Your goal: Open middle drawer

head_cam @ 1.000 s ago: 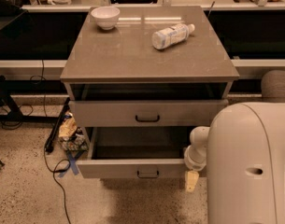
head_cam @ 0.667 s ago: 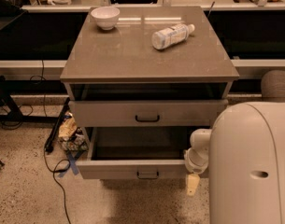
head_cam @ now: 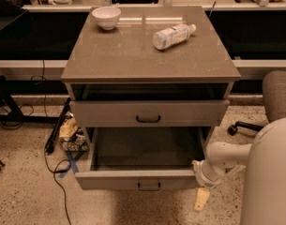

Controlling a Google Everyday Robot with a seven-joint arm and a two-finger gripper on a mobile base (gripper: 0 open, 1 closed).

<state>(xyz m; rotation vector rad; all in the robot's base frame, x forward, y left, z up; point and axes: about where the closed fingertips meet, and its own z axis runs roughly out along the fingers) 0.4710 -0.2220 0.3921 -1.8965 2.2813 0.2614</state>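
The grey-taupe cabinet (head_cam: 149,60) shows two drawer fronts. The top drawer (head_cam: 109,114), with a black bar handle, is out a little, with a dark gap above it. The middle drawer (head_cam: 114,179) is pulled far out and its empty inside shows. Its black handle (head_cam: 148,186) is at the centre of the front. The lowest drawer is hidden beneath it. My gripper (head_cam: 201,201) hangs from the white arm (head_cam: 227,156) beside the middle drawer's right front corner. It points down at the floor, away from the handle.
A white bowl (head_cam: 106,17) and a plastic bottle (head_cam: 173,35) lying on its side are on the cabinet top. Cables and a pile of wrappers (head_cam: 70,132) lie on the floor to the left. A chair (head_cam: 277,97) is at the right. My white body (head_cam: 269,177) fills the lower right.
The middle drawer's front has come a little further out. My gripper has moved outward and slightly right beside its right corner.
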